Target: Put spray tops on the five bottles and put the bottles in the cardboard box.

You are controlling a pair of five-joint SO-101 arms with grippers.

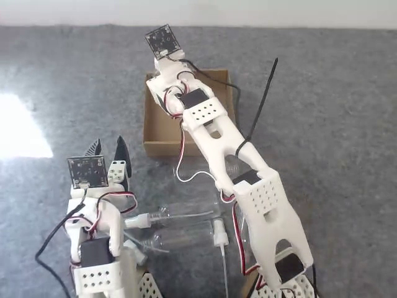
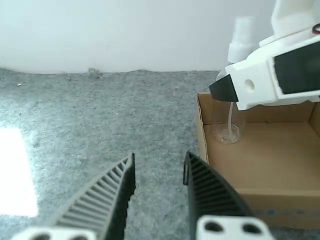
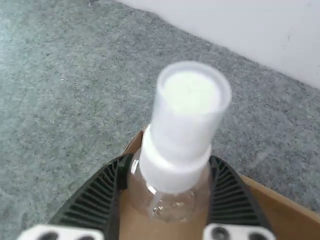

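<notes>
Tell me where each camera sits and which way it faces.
High view: fixed above the arms' bases, looking down over the table; both arms show, one stretched over the cardboard box.
Left wrist view: on the left arm, facing the box past the open left gripper.
Right wrist view: on the right arm, looking down the right gripper, shut on a capped bottle.
Shared: both wrist views show that bottle and box.

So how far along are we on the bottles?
Done: nothing looks boxed yet; the box floor that shows is bare. In hand: the right gripper is shut on a topped bottle, held upright in the box. Left: clear bottles lie on the table by the arm bases with a loose spray top; the left gripper is open.
</notes>
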